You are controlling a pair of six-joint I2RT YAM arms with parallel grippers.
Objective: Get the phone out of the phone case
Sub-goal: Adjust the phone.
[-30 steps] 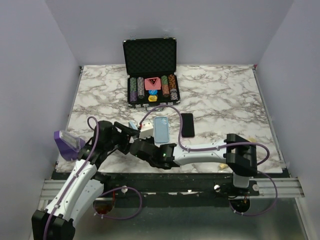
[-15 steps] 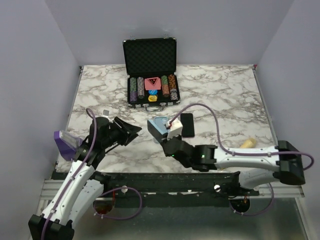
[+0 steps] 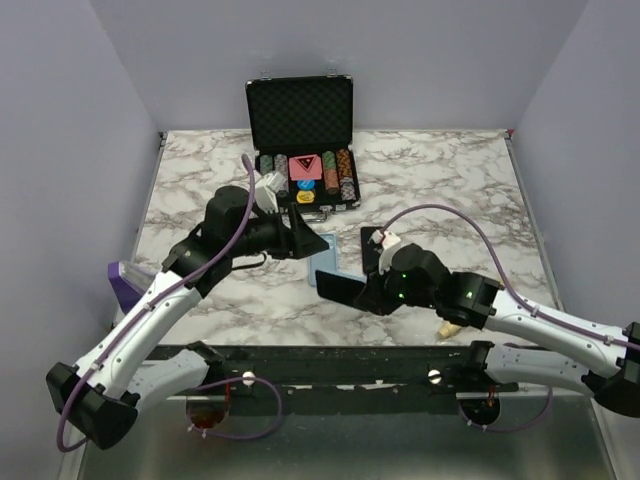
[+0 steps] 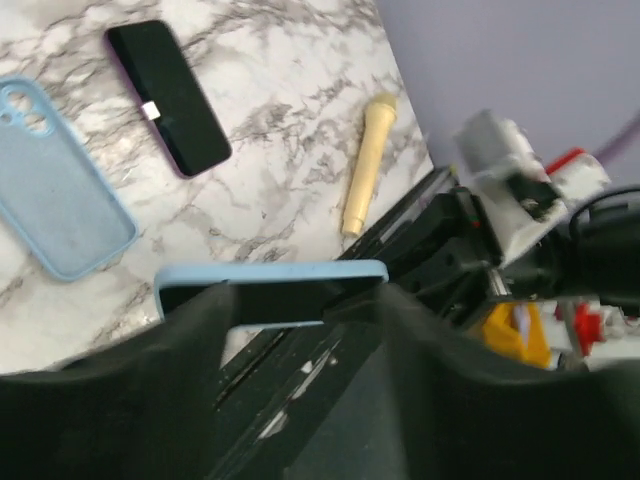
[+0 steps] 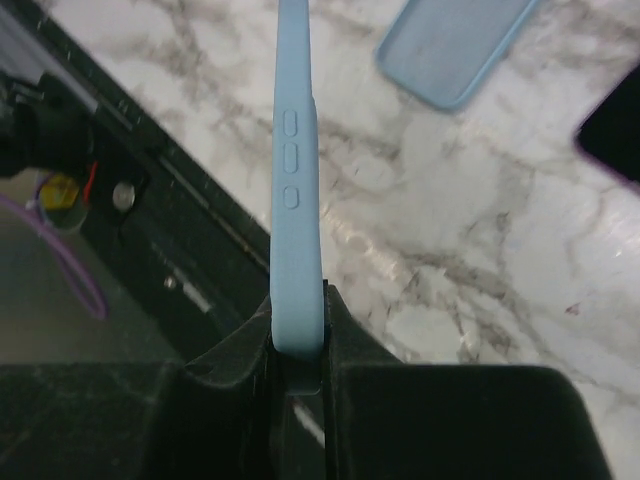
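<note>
My right gripper is shut on one end of the light blue phone case, holding it on edge above the table's near middle. In the right wrist view the case rises from between the fingers, side buttons showing. The phone's dark face sits inside it. My left gripper reaches in from the left; its parted fingers are still short of the other end of the case.
An empty blue case and a loose black phone lie on the marble. A wooden stick lies near the front edge. An open poker chip case stands at the back, and a purple object at the left edge.
My left arm swung from the near left to the middle, and its jaws narrowed. My right arm pulled back to the right and raised the cased phone.
</note>
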